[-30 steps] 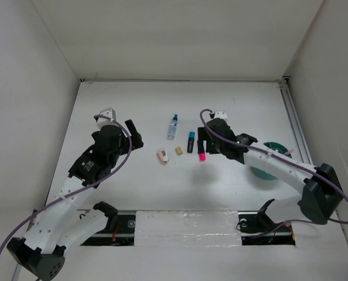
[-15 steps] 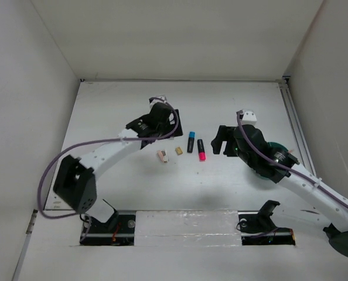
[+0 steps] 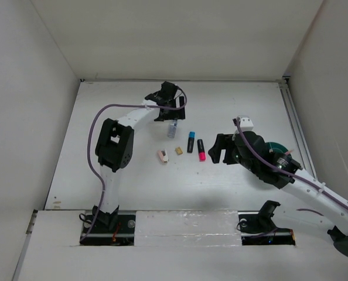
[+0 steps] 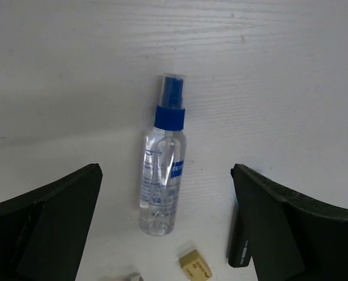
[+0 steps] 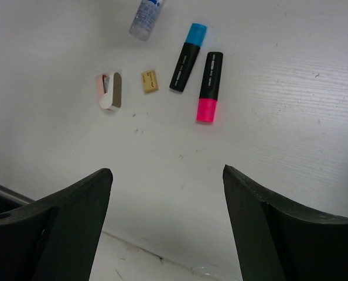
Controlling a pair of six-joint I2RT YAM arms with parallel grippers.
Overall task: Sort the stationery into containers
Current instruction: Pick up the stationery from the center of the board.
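The stationery lies mid-table: a clear bottle with blue cap [image 3: 172, 129], a blue-black highlighter [image 3: 191, 141], a pink-black highlighter [image 3: 201, 150], a tan eraser [image 3: 178, 151] and a pinkish mini stapler. My left gripper [image 3: 167, 112] hangs open just beyond the bottle. In the left wrist view the bottle [image 4: 164, 175] lies between the spread fingers of that gripper [image 4: 164, 168], untouched. My right gripper [image 3: 219, 153] is open and empty, right of the pink highlighter. The teal cup [image 3: 276, 146] is mostly hidden behind the right arm.
White walls close in the table on the left, back and right. The right wrist view shows the bottle's base [image 5: 146, 14], both highlighters [image 5: 187, 56] [image 5: 209, 85], the eraser and the stapler [image 5: 150, 81] [image 5: 109, 91] ahead of the right gripper [image 5: 167, 170].
The left arm has swung from the left side across to the far middle, over the bottle. The right arm has drawn back to the right, away from the highlighters.
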